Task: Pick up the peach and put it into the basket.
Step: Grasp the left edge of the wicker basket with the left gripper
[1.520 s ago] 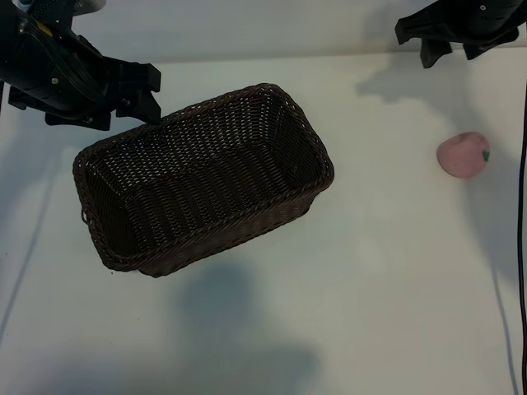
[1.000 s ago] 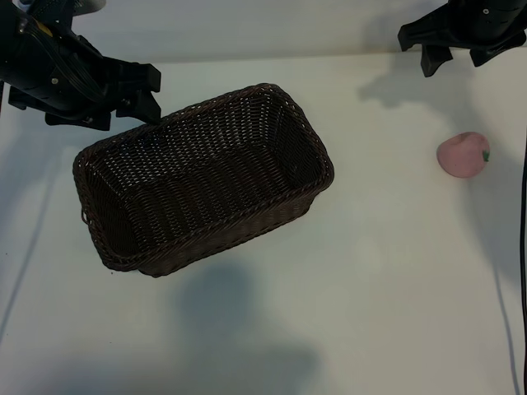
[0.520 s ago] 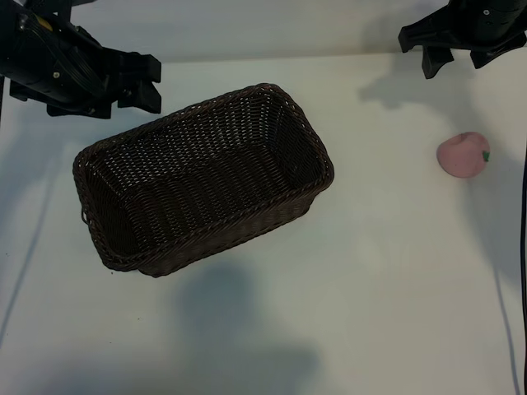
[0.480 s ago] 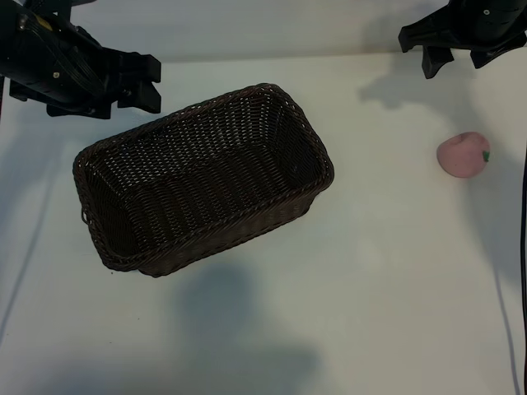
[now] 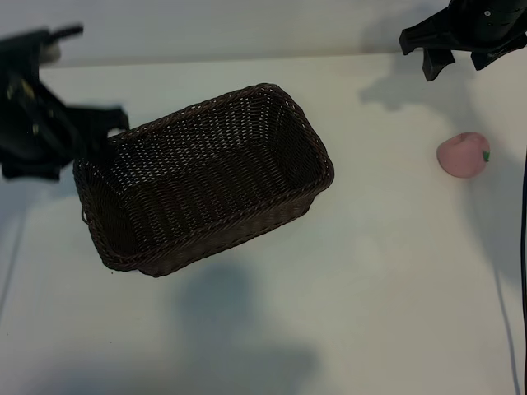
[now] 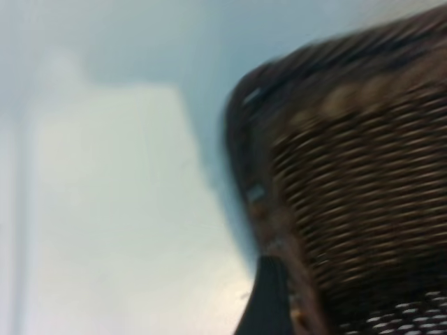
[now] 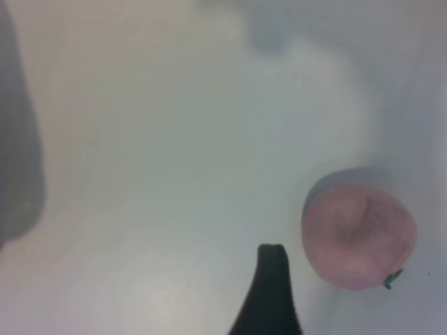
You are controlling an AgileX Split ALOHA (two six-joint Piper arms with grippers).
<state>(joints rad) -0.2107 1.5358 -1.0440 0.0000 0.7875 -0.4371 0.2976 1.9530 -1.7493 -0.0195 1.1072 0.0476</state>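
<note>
The peach (image 5: pixel 464 155) lies on the white table (image 5: pixel 370 288) at right, well apart from the basket (image 5: pixel 202 177) at centre-left. Left gripper (image 5: pixel 103 123) and right gripper (image 5: pixel 453 59) both gape, empty.

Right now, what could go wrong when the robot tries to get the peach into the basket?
The peach is round, so a nudge from the open right gripper might roll it away. The left gripper is close to the basket rim and could bump it.
</note>
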